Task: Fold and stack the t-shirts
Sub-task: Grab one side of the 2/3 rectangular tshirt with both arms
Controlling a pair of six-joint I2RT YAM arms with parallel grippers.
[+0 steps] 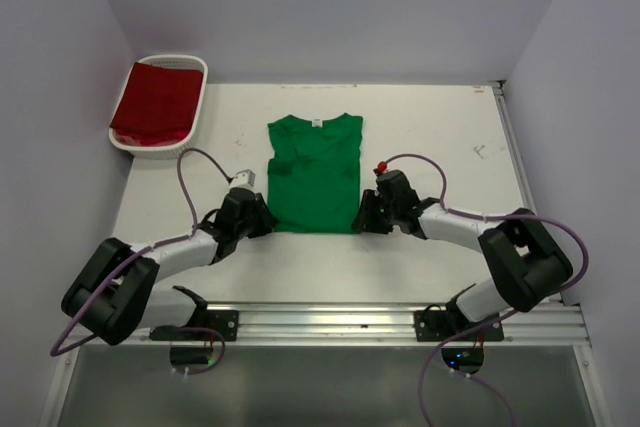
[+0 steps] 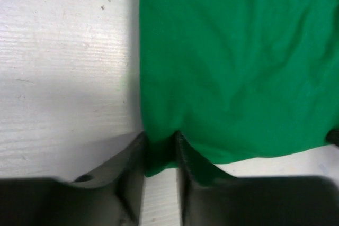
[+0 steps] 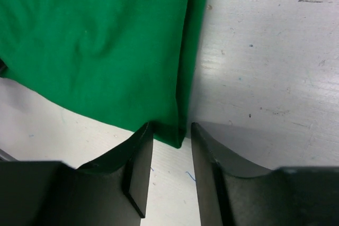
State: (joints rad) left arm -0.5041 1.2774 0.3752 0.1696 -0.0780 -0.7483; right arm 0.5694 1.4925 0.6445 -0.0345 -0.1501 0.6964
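Left end effector [image 2: 160,154] is closing on the near hem corner of the creased green t-shirt [image 1: 315,177] flat on the desk [image 1: 430,137], white neck label [image 1: 317,122] unreadable; right end effector [image 3: 172,141] straddles the opposite corner, unclenched.

Bright green t-shirt [image 1: 315,175], plain, with a small white neck label [image 1: 317,123]; a dark red t-shirt [image 1: 155,97] in a white slatted basket [image 1: 198,97]; the tabletop [image 1: 430,147] is scuffed white.
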